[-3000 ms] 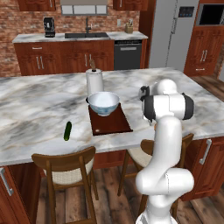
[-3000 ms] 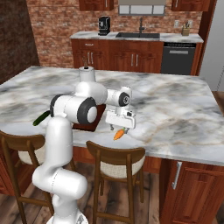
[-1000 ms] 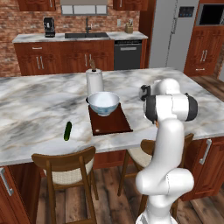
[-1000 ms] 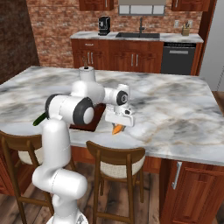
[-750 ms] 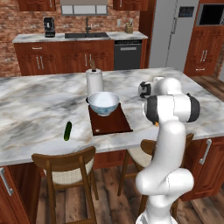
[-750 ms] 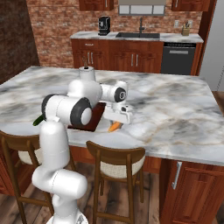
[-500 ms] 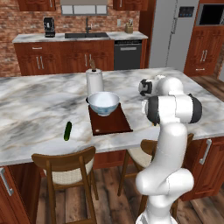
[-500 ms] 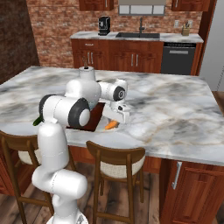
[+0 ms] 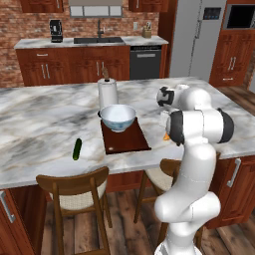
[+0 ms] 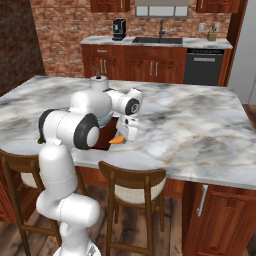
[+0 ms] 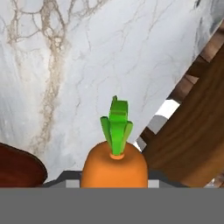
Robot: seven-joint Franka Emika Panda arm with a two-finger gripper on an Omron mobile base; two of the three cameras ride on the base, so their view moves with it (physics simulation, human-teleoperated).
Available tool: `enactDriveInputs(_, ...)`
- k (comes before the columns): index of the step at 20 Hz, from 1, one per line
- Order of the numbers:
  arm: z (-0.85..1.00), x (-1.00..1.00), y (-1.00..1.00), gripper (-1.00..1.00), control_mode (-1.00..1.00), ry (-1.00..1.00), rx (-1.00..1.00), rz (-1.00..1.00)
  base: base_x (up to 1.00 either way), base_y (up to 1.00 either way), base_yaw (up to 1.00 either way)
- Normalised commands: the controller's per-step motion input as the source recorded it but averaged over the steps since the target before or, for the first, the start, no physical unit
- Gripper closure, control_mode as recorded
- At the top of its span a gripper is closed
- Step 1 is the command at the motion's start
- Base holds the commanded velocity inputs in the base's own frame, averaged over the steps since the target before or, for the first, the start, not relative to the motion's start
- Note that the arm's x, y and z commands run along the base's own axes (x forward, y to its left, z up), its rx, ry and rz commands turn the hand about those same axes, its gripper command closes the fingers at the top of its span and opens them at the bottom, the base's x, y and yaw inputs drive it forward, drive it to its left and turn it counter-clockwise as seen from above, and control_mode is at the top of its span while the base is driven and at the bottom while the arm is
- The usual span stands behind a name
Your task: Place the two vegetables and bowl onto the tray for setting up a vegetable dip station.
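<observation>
Carrot (image 11: pixel 114 164), smooth orange with a leafy green top, sits pinched in the gripper (image 10: pixel 121 139) above the veined marble counter (image 10: pixel 190 130), beside the dark reddish tray (image 9: pixel 125 140) bearing the glossy bowl (image 9: pixel 118 117).

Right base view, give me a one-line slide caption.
The hand carries the carrot over the marble counter toward the tray.

You will find no legible text, label, brand, number or sign anywhere in this kitchen scene: nothing readable on the appliances, cabinets or countertop items.
</observation>
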Motion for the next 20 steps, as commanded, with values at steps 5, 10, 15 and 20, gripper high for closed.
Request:
enactDriveInputs(5,0.02,0.0,0.39,1.0,-1.0,0.0,-0.1,-0.39,0.0,0.0,0.0)
enactDriveInputs(10,0.0,0.0,0.4,1.0,-1.0,0.0,-0.1,-0.39,0.0,0.0,0.0)
enactDriveInputs(15,-0.02,0.0,0.4,1.0,-1.0,0.0,-0.06,-0.34,0.0,0.0,0.0)
enactDriveInputs(20,-0.01,0.04,0.29,1.0,-1.0,0.01,-0.04,-0.14,0.0,0.0,0.0)
